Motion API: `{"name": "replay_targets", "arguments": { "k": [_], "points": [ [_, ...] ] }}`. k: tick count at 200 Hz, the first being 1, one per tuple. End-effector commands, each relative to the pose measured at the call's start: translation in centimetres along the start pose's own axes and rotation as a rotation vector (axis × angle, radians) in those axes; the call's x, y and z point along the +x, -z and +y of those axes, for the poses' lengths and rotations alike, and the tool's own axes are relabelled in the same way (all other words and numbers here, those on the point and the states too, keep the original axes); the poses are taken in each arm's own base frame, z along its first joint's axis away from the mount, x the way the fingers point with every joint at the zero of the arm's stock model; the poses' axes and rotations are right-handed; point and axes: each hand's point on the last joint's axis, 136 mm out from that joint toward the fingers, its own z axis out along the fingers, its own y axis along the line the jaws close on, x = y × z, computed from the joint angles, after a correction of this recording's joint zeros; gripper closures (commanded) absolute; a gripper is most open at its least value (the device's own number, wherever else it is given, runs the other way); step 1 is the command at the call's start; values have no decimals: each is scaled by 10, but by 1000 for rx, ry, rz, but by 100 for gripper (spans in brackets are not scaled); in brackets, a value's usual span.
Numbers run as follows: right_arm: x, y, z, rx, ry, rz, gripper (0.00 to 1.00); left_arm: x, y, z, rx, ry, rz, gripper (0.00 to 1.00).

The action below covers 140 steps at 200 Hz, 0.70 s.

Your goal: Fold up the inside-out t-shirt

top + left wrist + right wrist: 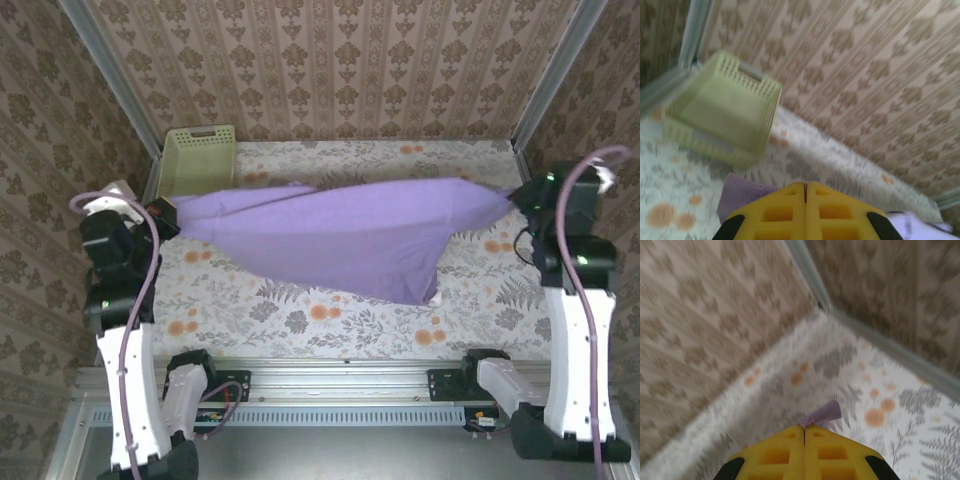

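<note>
The lavender-purple t-shirt (350, 235) hangs stretched across the table between both arms, sagging to a point at the lower right. My left gripper (165, 215) is shut on its left end; a hemmed purple edge of the t-shirt (742, 196) pokes out beside the closed yellow fingers (790, 210). My right gripper (520, 195) is shut on the right end, and a small bunched tip of the t-shirt (824, 413) sticks out past its closed yellow fingers (830, 450).
A pale green plastic basket (197, 158) stands at the back left corner, close behind the shirt's left end; its rim (760, 80) sits ahead of the left gripper. The floral tablecloth (330, 320) is ringed by patterned walls with metal corner posts (555, 70).
</note>
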Motion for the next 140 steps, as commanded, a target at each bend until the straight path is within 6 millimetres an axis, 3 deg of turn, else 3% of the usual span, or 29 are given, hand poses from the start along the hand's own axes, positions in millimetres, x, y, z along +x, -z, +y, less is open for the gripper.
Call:
{"name": "replay_targets", "arguments": {
  "k": [1, 39, 75, 96, 117, 140],
  "points": [
    [-28, 41, -16, 46, 26, -86, 100, -34, 34, -12, -20, -65, -141, 100],
    [-68, 105, 1, -109, -31, -215, 100, -72, 87, -52, 84, -117, -318, 100],
    [-103, 172, 4, -221, -62, -369, 100, -102, 152, -96, 211, -173, -482, 100],
    [-121, 200, 3, -251, -73, -444, 100, -118, 185, -115, 256, -192, -565, 100],
    [-136, 208, 3, -233, -81, -496, 100, -130, 193, -127, 285, -207, -596, 100],
    [-148, 190, 15, -214, -74, -493, 100, -139, 167, -130, 295, -201, -559, 100]
  ]
}}
